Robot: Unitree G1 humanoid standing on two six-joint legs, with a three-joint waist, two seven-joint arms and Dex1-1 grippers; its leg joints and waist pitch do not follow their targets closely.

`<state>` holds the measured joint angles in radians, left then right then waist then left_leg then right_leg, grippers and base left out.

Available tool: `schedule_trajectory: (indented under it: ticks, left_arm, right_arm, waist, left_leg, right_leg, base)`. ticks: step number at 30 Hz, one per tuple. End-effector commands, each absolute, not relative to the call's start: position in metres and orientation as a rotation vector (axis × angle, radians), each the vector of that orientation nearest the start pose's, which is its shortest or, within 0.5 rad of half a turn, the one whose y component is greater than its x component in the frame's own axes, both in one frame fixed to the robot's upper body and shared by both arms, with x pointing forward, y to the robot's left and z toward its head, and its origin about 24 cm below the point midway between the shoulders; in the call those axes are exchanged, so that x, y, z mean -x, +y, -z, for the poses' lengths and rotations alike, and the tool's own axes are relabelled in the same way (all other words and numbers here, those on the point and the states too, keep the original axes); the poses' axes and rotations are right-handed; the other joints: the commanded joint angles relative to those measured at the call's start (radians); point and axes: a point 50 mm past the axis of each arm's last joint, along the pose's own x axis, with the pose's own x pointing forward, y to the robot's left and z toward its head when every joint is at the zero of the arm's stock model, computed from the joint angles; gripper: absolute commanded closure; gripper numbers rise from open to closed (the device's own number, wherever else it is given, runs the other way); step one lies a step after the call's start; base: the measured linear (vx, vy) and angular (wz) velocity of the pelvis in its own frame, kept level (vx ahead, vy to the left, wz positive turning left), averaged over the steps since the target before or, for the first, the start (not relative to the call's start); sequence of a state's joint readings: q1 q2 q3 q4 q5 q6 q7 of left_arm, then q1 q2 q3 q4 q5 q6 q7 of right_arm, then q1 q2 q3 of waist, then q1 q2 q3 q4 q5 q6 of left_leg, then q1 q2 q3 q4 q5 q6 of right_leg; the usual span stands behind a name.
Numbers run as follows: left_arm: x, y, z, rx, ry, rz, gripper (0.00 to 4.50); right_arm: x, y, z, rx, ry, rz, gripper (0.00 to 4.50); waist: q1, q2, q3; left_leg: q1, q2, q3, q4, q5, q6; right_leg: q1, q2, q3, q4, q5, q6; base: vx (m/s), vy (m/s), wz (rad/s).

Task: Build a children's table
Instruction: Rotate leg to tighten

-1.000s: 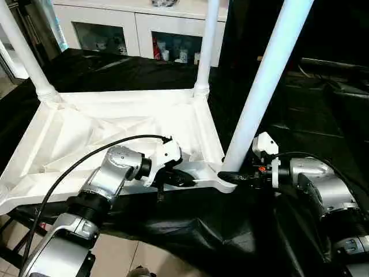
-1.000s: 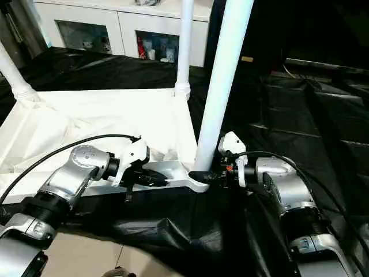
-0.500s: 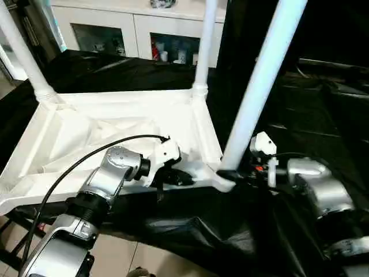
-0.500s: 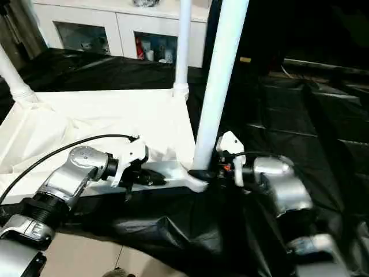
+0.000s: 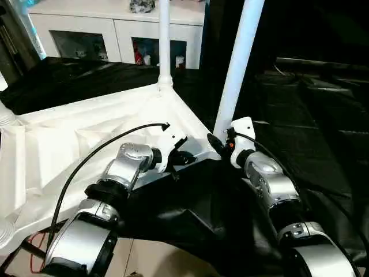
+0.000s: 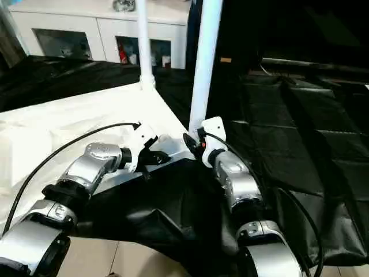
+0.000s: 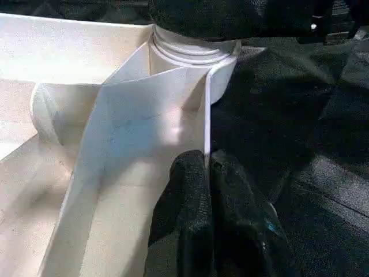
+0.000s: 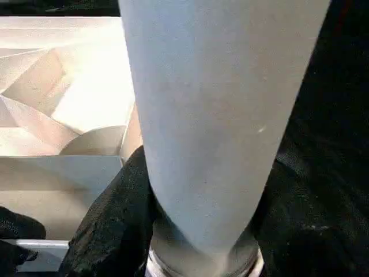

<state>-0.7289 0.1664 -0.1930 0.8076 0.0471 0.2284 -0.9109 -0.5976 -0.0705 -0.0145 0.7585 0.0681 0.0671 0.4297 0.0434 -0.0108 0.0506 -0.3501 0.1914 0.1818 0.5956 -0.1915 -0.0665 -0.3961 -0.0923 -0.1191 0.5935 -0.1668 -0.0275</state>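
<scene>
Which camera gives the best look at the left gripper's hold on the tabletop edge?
The left wrist view: left gripper is pinched shut on the tabletop rim. The head views show it from behind.

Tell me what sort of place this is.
Probably an indoor room set up for assembly: a white cabinet with glass doors, black sheeting over the work surface, and pale floor tiles.

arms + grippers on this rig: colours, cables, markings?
Both forearms are silver metal with black joint rings. Each wrist carries a white housing; the left gripper and right gripper have black fingers. A black cable arcs along the left arm; small red-orange spot at the right wrist.
</scene>
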Motion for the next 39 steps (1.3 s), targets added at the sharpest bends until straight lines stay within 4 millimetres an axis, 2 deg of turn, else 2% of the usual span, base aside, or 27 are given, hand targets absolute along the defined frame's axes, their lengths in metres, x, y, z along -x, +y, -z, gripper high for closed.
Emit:
schedule_trajectory:
  ticks: [1, 2, 3, 6, 7, 8, 10, 11, 13, 14, 17, 18, 19, 21, 24, 25, 28, 34, 39]
  left_arm:
    - [-0.345, 0.056, -0.07, -0.24, 0.342, 1.177, 4.5]
    - [-0.343, 0.061, -0.068, -0.243, 0.344, 1.197, 4.5]
    - [-0.342, 0.064, -0.068, -0.247, 0.347, 1.207, 4.5]
    - [-0.34, 0.07, -0.065, -0.256, 0.355, 1.245, 4.5]
    - [-0.335, 0.076, -0.065, -0.272, 0.34, 1.302, 4.5]
    - [-0.335, 0.076, -0.065, -0.272, 0.34, 1.302, 4.5]
    - [-0.329, 0.082, -0.065, -0.278, 0.33, 1.378, 4.5]
    - [-0.327, 0.084, -0.065, -0.277, 0.337, 1.4, 4.5]
    - [-0.325, 0.086, -0.065, -0.283, 0.339, 1.424, 4.5]
    - [-0.323, 0.09, -0.064, -0.294, 0.354, 1.451, 4.5]
    - [-0.318, 0.098, -0.063, -0.324, 0.364, 1.502, 4.5]
    - [-0.317, 0.1, -0.062, -0.327, 0.366, 1.511, 4.5]
    - [-0.316, 0.103, -0.062, -0.331, 0.366, 1.521, 4.5]
    - [-0.313, 0.108, -0.063, -0.337, 0.371, 1.538, 4.5]
    - [-0.31, 0.115, -0.064, -0.34, 0.377, 1.552, 4.5]
    - [-0.309, 0.117, -0.063, -0.341, 0.382, 1.559, 4.5]
    - [-0.306, 0.12, -0.063, -0.34, 0.393, 1.57, 4.5]
    - [-0.304, 0.123, -0.062, -0.339, 0.4, 1.582, 4.5]
    - [-0.306, 0.12, -0.062, -0.325, 0.394, 1.55, 4.5]
  right_arm:
    - [-0.329, -0.048, -0.029, -0.079, 0.311, -0.821, 1.82]
    - [-0.33, -0.054, -0.03, -0.099, 0.309, -0.831, 1.76]
    - [-0.331, -0.058, -0.031, -0.089, 0.308, -0.833, 1.76]
    - [-0.332, -0.068, -0.031, -0.033, 0.302, -0.858, 1.33]
    - [-0.331, -0.078, -0.033, -0.015, 0.295, -0.913, 1.33]
    - [-0.331, -0.078, -0.033, -0.015, 0.295, -0.913, 1.33]
    - [-0.327, -0.095, -0.037, 0.012, 0.298, -0.993, 1.33]
    - [-0.326, -0.099, -0.038, 0.025, 0.301, -1.017, 1.33]
    - [-0.324, -0.105, -0.039, 0.035, 0.306, -1.044, 1.33]
    - [-0.32, -0.114, -0.042, 0.051, 0.315, -1.102, 1.33]
    - [-0.309, -0.129, -0.045, 0.1, 0.351, -1.238, 1.33]
    - [-0.307, -0.133, -0.046, 0.11, 0.362, -1.258, 1.33]
    - [-0.305, -0.137, -0.047, 0.121, 0.374, -1.285, 1.33]
    - [-0.3, -0.144, -0.048, 0.139, 0.403, -1.329, 1.33]
    - [-0.297, -0.15, -0.049, 0.145, 0.423, -1.354, 1.33]
    - [-0.297, -0.151, -0.049, 0.139, 0.428, -1.357, 1.61]
    - [-0.296, -0.152, -0.049, 0.134, 0.435, -1.363, 1.7]
    - [-0.295, -0.149, -0.048, 0.125, 0.439, -1.374, 2.26]
    - [-0.292, -0.143, -0.045, 0.077, 0.44, -1.38, 2.34]
  waist:
    - [0.007, 0.001, -0.06]
    - [0.006, 0.001, -0.06]
    - [0.005, -0.004, -0.061]
    - [0.005, -0.001, -0.062]
    - [0.006, 0.0, -0.063]
    - [0.006, -0.002, -0.065]
    - [0.011, 0.0, -0.067]
    - [0.018, 0.003, -0.069]
    - [0.024, 0.004, -0.07]
    - [0.028, 0.01, -0.069]
    - [0.049, 0.009, -0.067]
    - [0.051, 0.009, -0.066]
    - [0.056, 0.009, -0.063]
    - [0.059, 0.008, -0.061]
    - [0.062, 0.009, -0.06]
    - [0.062, 0.008, -0.06]
    - [0.063, 0.009, -0.062]
    - [0.062, 0.009, -0.062]
    - [0.062, 0.008, -0.062]
  left_leg:
    - [0.001, 0.039, -0.022, -0.077, -0.27, 0.035]
    - [-0.002, 0.039, -0.022, -0.077, -0.267, 0.041]
    - [-0.004, 0.04, -0.022, -0.077, -0.262, 0.044]
    - [-0.005, 0.041, -0.021, -0.076, -0.246, 0.045]
    - [-0.005, 0.041, -0.021, -0.075, -0.233, 0.049]
    - [-0.01, 0.042, -0.021, -0.075, -0.221, 0.06]
    - [-0.005, 0.044, -0.018, -0.072, -0.189, 0.073]
    - [-0.004, 0.05, -0.016, -0.072, -0.155, 0.087]
    - [-0.002, 0.051, -0.013, -0.07, -0.148, 0.09]
    - [-0.002, 0.05, -0.012, -0.07, -0.146, 0.094]
    - [0.0, 0.053, -0.009, -0.069, -0.168, 0.099]
    - [0.0, 0.054, -0.009, -0.07, -0.175, 0.095]
    - [0.005, 0.052, -0.008, -0.072, -0.204, 0.075]
    - [0.007, 0.051, -0.009, -0.074, -0.226, 0.061]
    - [0.007, 0.052, -0.011, -0.076, -0.236, 0.052]
    - [0.003, 0.054, -0.014, -0.078, -0.229, 0.049]
    - [0.003, 0.052, -0.012, -0.076, -0.217, 0.049]
    - [0.001, 0.052, -0.014, -0.077, -0.214, 0.043]
    - [0.004, 0.05, -0.012, -0.076, -0.22, 0.042]
  right_leg:
    - [0.046, -0.074, 0.059, -0.092, -0.398, -0.15]
    - [0.049, -0.074, 0.058, -0.092, -0.396, -0.152]
    - [0.05, -0.075, 0.058, -0.091, -0.394, -0.151]
    - [0.051, -0.075, 0.06, -0.086, -0.368, -0.163]
    - [0.052, -0.076, 0.061, -0.083, -0.344, -0.173]
    - [0.057, -0.075, 0.062, -0.079, -0.312, -0.183]
    - [0.056, -0.074, 0.063, -0.073, -0.253, -0.202]
    - [0.055, -0.073, 0.065, -0.061, -0.18, -0.229]
    - [0.053, -0.072, 0.066, -0.057, -0.151, -0.241]
    - [0.056, -0.066, 0.063, -0.056, -0.129, -0.247]
    - [0.055, -0.071, 0.064, -0.059, -0.163, -0.241]
    - [0.053, -0.072, 0.065, -0.06, -0.179, -0.237]
    - [0.051, -0.072, 0.065, -0.068, -0.235, -0.222]
    - [0.049, -0.073, 0.064, -0.075, -0.293, -0.206]
    - [0.047, -0.074, 0.064, -0.078, -0.331, -0.188]
    - [0.05, -0.074, 0.065, -0.076, -0.329, -0.182]
    - [0.047, -0.072, 0.064, -0.076, -0.321, -0.181]
    - [0.049, -0.071, 0.063, -0.073, -0.304, -0.183]
    - [0.047, -0.072, 0.063, -0.078, -0.331, -0.175]
  base:
    - [0.0, 0.0, 0.0]
    - [0.0, 0.0, 0.0]
    - [0.0, 0.0, 0.0]
    - [0.0, 0.0, 0.0]
    - [0.0, 0.0, 0.0]
    - [0.0, 0.0, 0.0]
    - [0.0, 0.0, 0.0]
    - [0.0, 0.0, 0.0]
    - [0.0, 0.0, 0.0]
    - [0.0, 0.0, 0.0]
    - [0.0, 0.0, 0.0]
    - [0.0, 0.0, 0.0]
    - [0.0, 0.0, 0.0]
    - [0.0, 0.0, 0.0]
    - [0.0, 0.0, 0.0]
    - [0.0, 0.0, 0.0]
    - [0.0, 0.0, 0.0]
    - [0.0, 0.0, 0.0]
    - [0.0, 0.0, 0.0]
